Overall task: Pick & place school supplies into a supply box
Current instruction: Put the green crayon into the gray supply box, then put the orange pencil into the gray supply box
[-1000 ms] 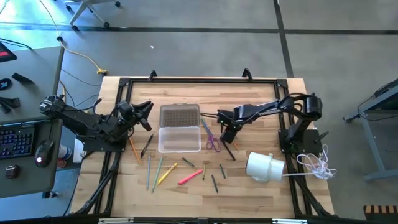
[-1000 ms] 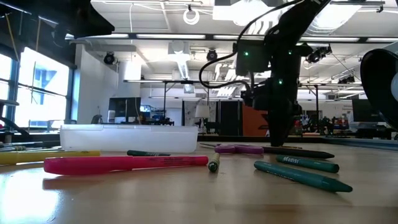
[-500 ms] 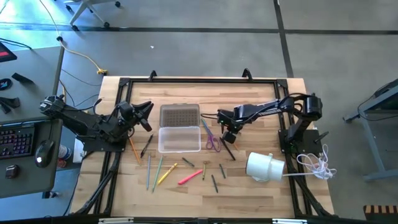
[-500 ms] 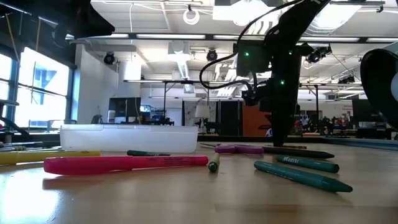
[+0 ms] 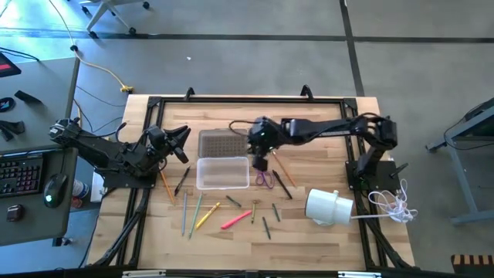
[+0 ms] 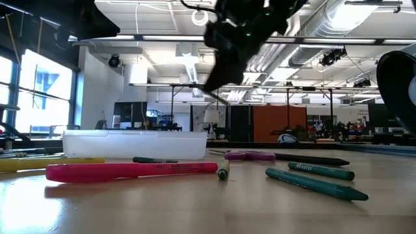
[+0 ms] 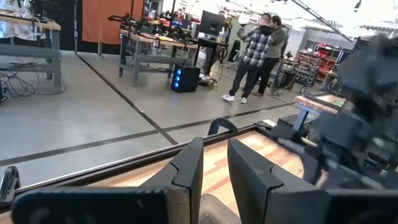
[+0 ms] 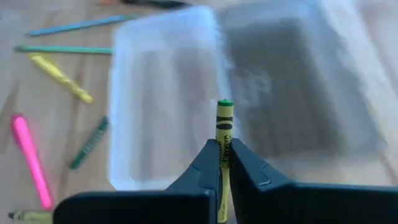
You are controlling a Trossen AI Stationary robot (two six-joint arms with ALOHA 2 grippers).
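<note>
While pinching yellow crayon (image 8: 224,134) in right gripper (image 8: 222,163) above supply box (image 5: 222,172), risking overshooting onto lid (image 5: 223,143).

High cam: far overhead, straight down, whole table (image 5: 324,239) and both arms in frame. Low cam: at tabletop level, very near the pink marker (image 6: 130,171), looking level across to the supply box (image 6: 133,144) at 10 o'clock and the room behind. Left wrist cam: faces out past its own fingers (image 7: 186,171) over the table edge to the floor, two people at 1 o'clock. Right wrist cam: close, looking down onto the box. High, low and right wrist views share box and pink marker.
</note>
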